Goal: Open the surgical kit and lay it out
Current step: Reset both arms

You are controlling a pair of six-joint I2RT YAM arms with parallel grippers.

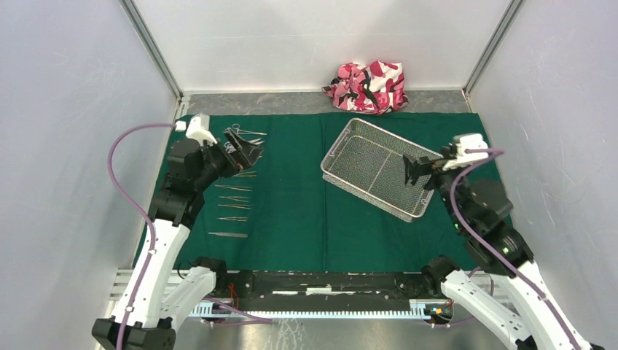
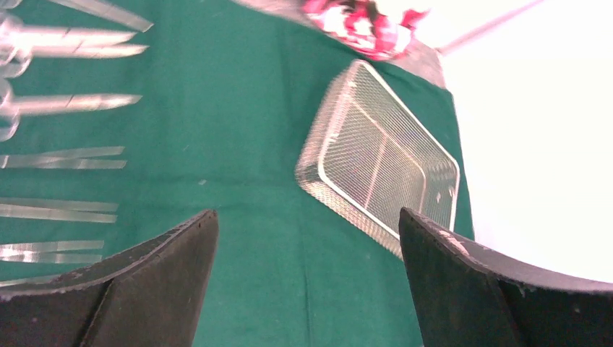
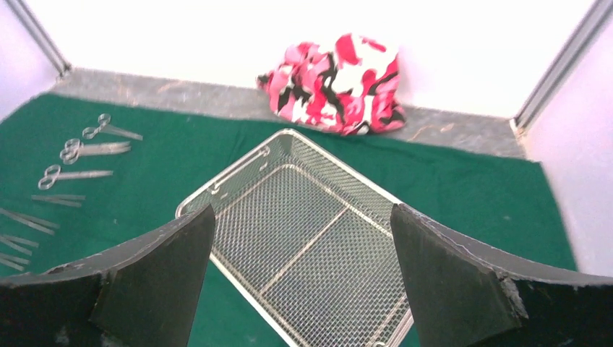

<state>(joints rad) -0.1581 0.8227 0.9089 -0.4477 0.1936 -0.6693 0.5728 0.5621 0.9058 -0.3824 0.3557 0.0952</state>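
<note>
The dark green drape (image 1: 291, 197) lies spread flat on the table. The silver wire-mesh tray (image 1: 379, 168) sits empty on its right half, turned at an angle; it also shows in the left wrist view (image 2: 383, 163) and the right wrist view (image 3: 311, 231). Scissors (image 1: 244, 133) and several tweezers and forceps (image 1: 233, 198) lie in a column on the drape's left side, seen too in the right wrist view (image 3: 76, 155). My left gripper (image 1: 251, 154) is open and empty above the upper instruments. My right gripper (image 1: 412, 171) is open and empty over the tray's right end.
A pink-white-black camouflage cloth bundle (image 1: 368, 86) lies on the grey strip behind the drape, near the back wall. White walls enclose the table on three sides. The drape's middle (image 1: 291, 168) lies between the instruments and the tray.
</note>
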